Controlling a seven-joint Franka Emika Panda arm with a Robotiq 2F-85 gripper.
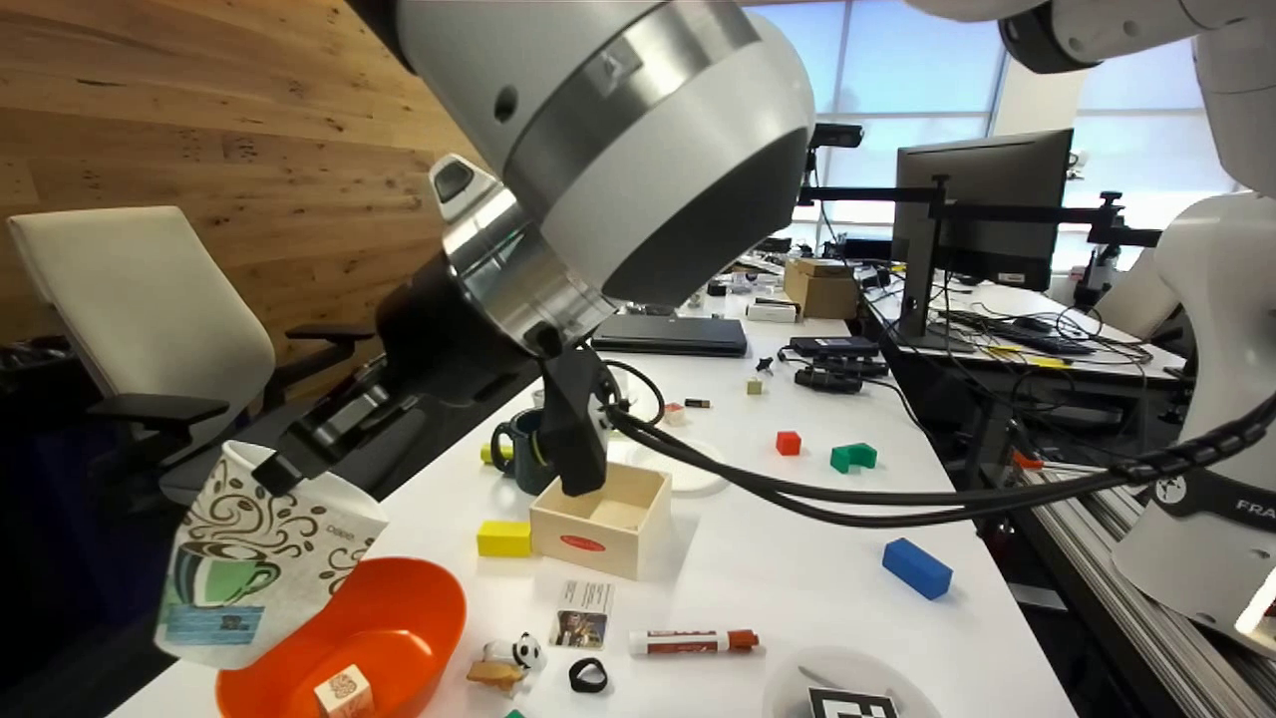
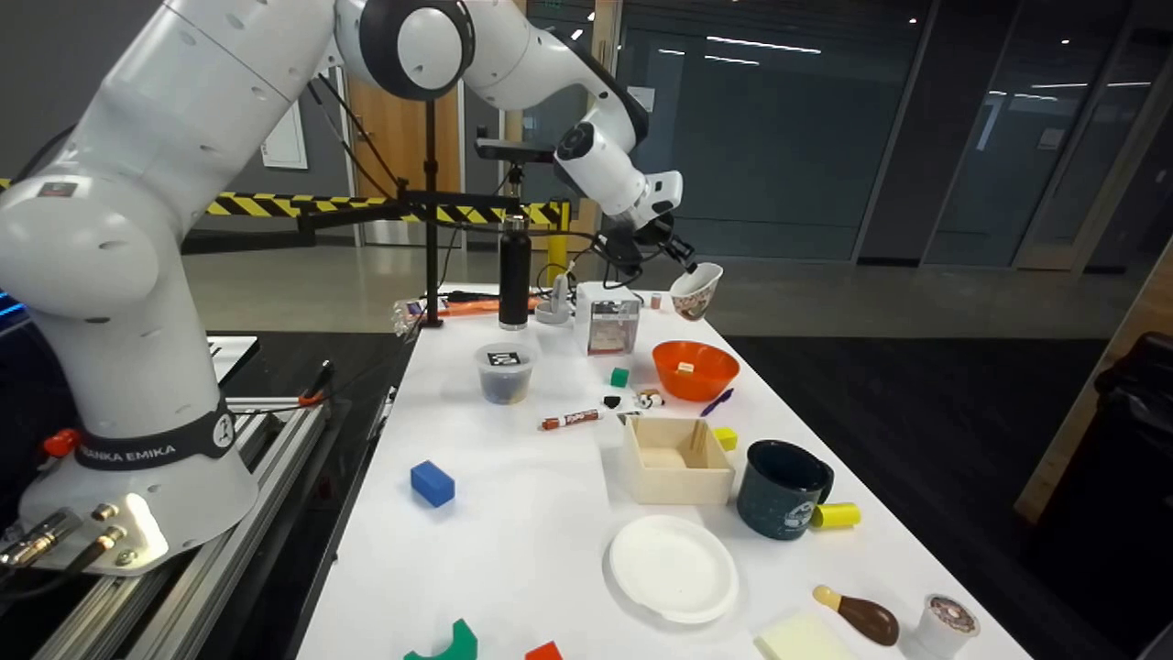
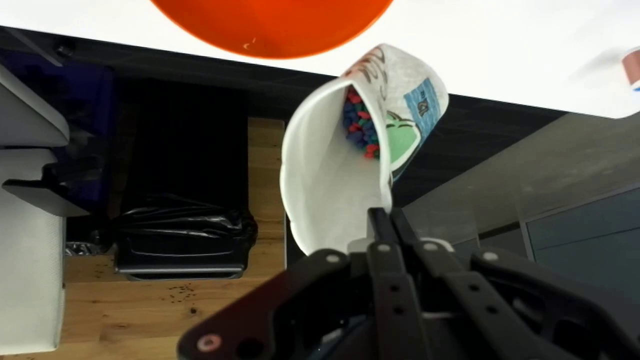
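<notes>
Gripper (image 3: 388, 212) w/ cup (image 1: 261, 558) diag., mouth up

Paper cup (image 1: 267, 563) — white, coffee print — aloft, tilted, rim bent; red, blue, green bits (image 3: 360, 125) inside.

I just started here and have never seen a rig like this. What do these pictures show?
The machine is a white jointed robot arm with a black gripper. Two pictures come from cameras outside the robot; the third comes from its wrist, looking past the gripper. The gripper pinches a tilted white paper cup with brown swirls by its rim; small red, blue and green pieces lie inside it. On the white table are a shiny orange bowl, an open pale wooden box, a dark blue-green mug and a round white plate, among other things.
</notes>
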